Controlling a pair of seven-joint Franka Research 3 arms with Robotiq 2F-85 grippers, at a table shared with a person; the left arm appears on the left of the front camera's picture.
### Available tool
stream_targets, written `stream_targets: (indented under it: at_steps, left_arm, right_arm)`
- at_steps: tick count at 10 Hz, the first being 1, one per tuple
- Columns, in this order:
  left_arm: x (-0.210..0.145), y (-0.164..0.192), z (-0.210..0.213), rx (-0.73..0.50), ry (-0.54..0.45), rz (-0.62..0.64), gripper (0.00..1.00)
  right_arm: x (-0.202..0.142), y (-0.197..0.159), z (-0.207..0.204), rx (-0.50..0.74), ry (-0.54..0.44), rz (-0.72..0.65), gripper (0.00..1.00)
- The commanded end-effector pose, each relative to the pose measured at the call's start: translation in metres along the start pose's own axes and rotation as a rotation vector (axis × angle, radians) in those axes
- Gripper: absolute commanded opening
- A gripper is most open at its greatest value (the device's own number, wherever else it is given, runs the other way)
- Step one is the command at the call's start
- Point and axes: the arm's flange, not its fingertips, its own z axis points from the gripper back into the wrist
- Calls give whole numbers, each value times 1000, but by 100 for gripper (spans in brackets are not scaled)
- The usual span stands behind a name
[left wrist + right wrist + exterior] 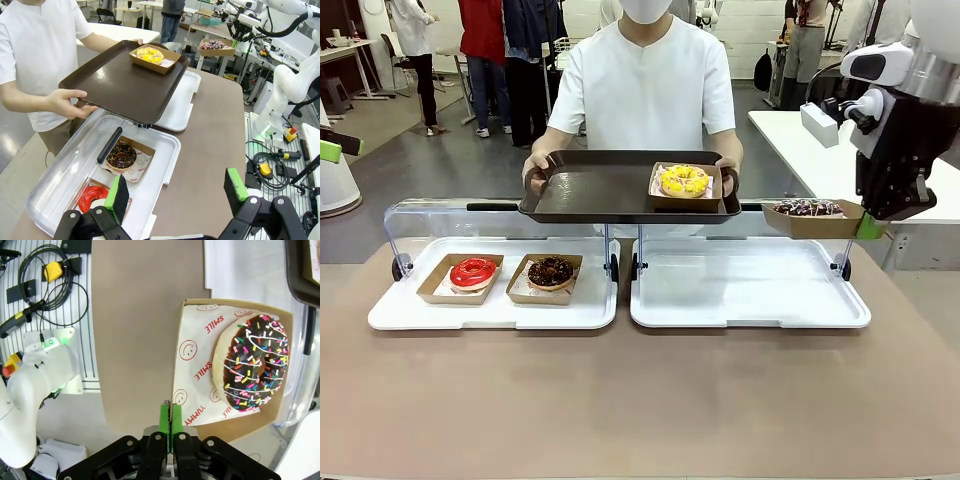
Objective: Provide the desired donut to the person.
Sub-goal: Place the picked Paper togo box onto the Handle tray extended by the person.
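Note:
The person (645,90) in a white shirt stands across the table and holds a dark brown tray (590,190) level in both hands. On its right part a yellow donut (683,180) sits in a cardboard boat. My right gripper (170,415) is shut on the edge of another cardboard boat (195,370), which carries a chocolate donut with coloured sprinkles (255,362). In the front view this donut (807,207) hangs just right of the brown tray, level with its rim. My left gripper (176,192) is open over the table's left end, with nothing between its fingers.
Two white display trays with raised clear lids lie on the brown table. The left one (490,315) holds a red donut (472,272) and a dark chocolate donut (551,271) in cardboard boats. The right one (750,310) is bare. Other people stand far behind.

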Motion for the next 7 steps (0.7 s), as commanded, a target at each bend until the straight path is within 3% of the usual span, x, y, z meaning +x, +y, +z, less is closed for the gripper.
stream_targets:
  at_steps: [1,7]
  left_arm:
    - [1,-2,1,-3,-10,3,100]
    - [1,-2,1,-3,-10,3,100]
  right_arm:
    - [0,3,-2,-1,14,-7,0]
    - [0,3,-2,-1,14,-7,0]
